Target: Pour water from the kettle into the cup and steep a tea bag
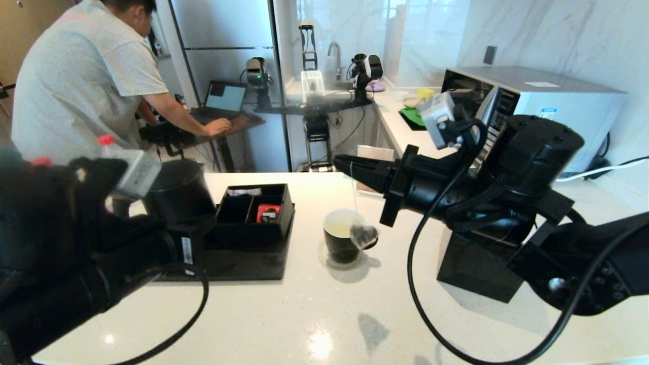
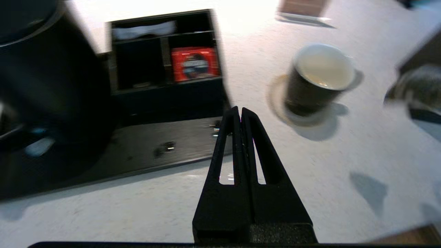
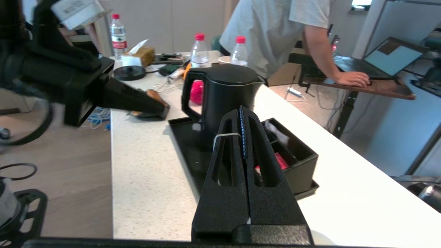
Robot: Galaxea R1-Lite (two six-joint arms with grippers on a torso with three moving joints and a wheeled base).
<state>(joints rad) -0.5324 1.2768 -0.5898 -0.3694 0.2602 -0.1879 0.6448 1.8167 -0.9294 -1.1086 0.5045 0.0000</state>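
The black cup [image 1: 340, 242] stands mid-counter on a round coaster, with pale water [image 2: 323, 69] against its white inside. My right gripper [image 1: 338, 162] hovers above and behind the cup, shut on the tea bag's thin white string [image 3: 225, 134], which loops over one finger. The greyish pyramid tea bag [image 1: 363, 235] hangs in the air level with the cup's right side, outside the rim; I cannot tell if it touches. The black kettle [image 3: 224, 100] stands upright on the tray [image 1: 243, 266] at left. My left gripper [image 2: 240, 109] is shut and empty, low by the tray's front edge.
A black divided box [image 1: 256, 210] on the tray holds a red packet [image 1: 267, 213]. A black block [image 1: 476, 268] stands right of the cup under my right arm. A microwave [image 1: 537, 96] sits far right. A person [image 1: 86, 76] works behind the counter, near red-capped bottles [image 3: 200, 48].
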